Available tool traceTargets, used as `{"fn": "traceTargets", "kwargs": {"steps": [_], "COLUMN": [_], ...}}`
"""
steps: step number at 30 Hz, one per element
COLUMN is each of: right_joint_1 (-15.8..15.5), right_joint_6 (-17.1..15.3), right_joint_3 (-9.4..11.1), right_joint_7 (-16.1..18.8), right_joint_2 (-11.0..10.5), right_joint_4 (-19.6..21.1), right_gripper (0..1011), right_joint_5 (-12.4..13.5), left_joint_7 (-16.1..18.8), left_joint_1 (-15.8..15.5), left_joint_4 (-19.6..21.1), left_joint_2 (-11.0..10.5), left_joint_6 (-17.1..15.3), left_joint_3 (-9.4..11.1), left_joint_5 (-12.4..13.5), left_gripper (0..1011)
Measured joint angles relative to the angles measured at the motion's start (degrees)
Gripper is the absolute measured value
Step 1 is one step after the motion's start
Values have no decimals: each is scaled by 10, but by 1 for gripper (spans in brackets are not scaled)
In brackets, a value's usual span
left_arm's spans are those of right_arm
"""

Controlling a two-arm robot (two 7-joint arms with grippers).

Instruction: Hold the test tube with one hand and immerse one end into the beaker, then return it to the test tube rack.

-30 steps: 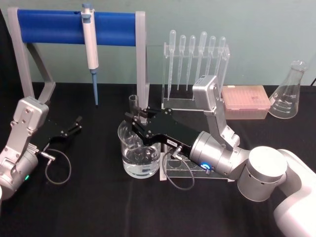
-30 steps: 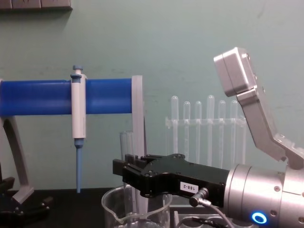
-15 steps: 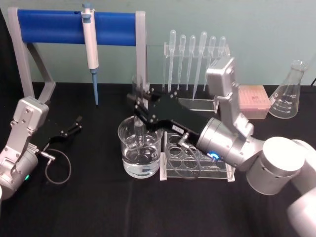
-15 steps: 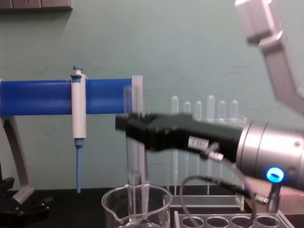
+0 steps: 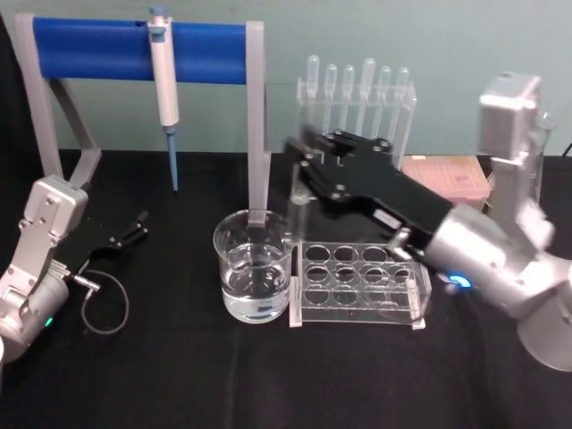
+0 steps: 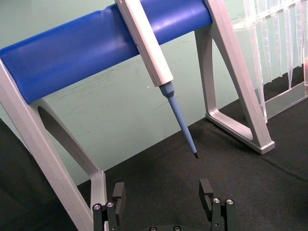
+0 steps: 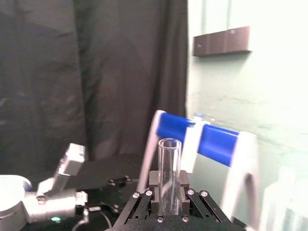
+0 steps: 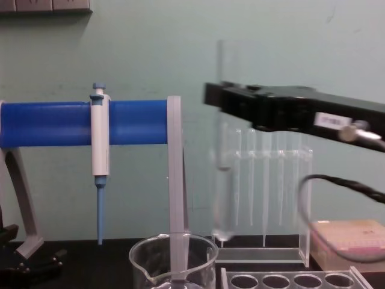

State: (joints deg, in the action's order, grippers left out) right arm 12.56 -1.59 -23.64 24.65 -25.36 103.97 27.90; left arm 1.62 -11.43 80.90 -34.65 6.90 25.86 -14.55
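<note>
Right hand point(image 5: 308, 165) is up in the air, above the clear rack point(image 5: 357, 284) and just right of the beaker. Its fingers are pinched on the test tube point(image 8: 223, 144), holding it near the top. The tube stands straight up and down. Its round bottom end hangs in the air, higher than the beaker rim and a little to the right of it. It does not touch the water.

Close to the robot, the beaker point(image 5: 253, 275) sits on the black bench point(image 5: 179, 375) with clear water in it. The rack with round holes sits right beside it, touching or almost touching.

On the left side, the left hand point(image 6: 163, 204) rests low near the bench with its fingers spread wide and nothing between them. A thin loop of cable point(image 5: 103, 302) lies next to it.

Farther back stands a grey frame with a blue bar point(image 5: 134, 49). A white-and-blue pipettor point(image 5: 163, 85) hangs from the bar, tip down. Behind the right hand is a clear stand of thin plastic pipettes point(image 5: 357, 89). A pink box point(image 5: 447, 179) and a glass flask point(image 5: 561, 134) sit at the far right.
</note>
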Motion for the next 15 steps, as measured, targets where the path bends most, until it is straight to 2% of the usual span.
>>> {"fn": "traceTargets", "kwargs": {"steps": [4,9,15], "right_joint_1": [-45,-78,-83], "right_joint_6": [1,2,6], "right_joint_3": [34,57,62], "right_joint_7": [-24,-41,-42], "right_joint_2": [-28,-41,-37], "right_joint_4": [30,38,5], "right_gripper": [224,224,224], "right_joint_5": [3,0,-12], "left_joint_7": [0,0,0], "left_joint_1": [0,0,0], "left_joint_4": [0,0,0], "left_joint_2": [0,0,0], "left_joint_6": [0,0,0], "left_joint_3": [0,0,0], "left_joint_5": [0,0,0], "left_gripper": [1000,1000,1000]}}
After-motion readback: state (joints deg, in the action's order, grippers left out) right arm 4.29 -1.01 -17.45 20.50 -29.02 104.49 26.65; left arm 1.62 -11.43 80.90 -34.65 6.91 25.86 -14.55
